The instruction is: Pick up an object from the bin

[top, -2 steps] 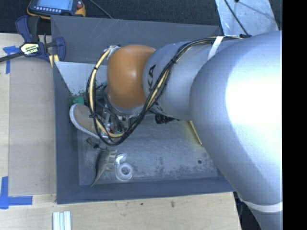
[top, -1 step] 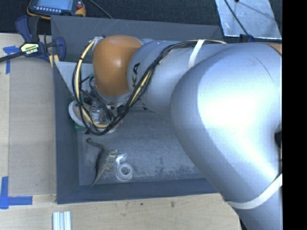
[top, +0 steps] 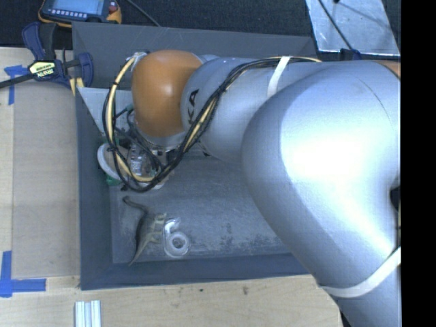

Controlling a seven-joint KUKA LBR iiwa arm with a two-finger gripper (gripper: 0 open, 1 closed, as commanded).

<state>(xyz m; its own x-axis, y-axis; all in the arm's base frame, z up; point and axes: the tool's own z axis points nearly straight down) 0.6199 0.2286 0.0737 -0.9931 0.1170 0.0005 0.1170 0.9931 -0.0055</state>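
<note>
Reading first: dark lettering (top: 193, 105) sits on the arm's (top: 320, 162) grey shell just right of the orange cover (top: 160, 90), but the cables (top: 204, 111) cross it and I can't spell it out. Beyond the bin's far left corner a handheld unit (top: 75, 4) shows a pale screen, its lines too small to read.

Down in the bin (top: 225, 216), the gripper (top: 141, 163) is low at the left side, tucked under that orange cover in a tangle of black and yellow cable. Whether it is released or clenched, I cannot tell. Right beside it, against the left wall, a white rounded thing (top: 104, 157) peeks out, most of it hidden behind the wrist, with a small green piece (top: 111, 180) at its lower edge. Whether the gripper touches it I can't make out.

Nearer the front wall lie 2 more things, apart from the gripper: a grey-green lizard-like toy (top: 143, 231), tail towards the front corner, and just beside it a clear ring (top: 176, 242). The arm's big grey body hides the right part of the bin floor
</note>
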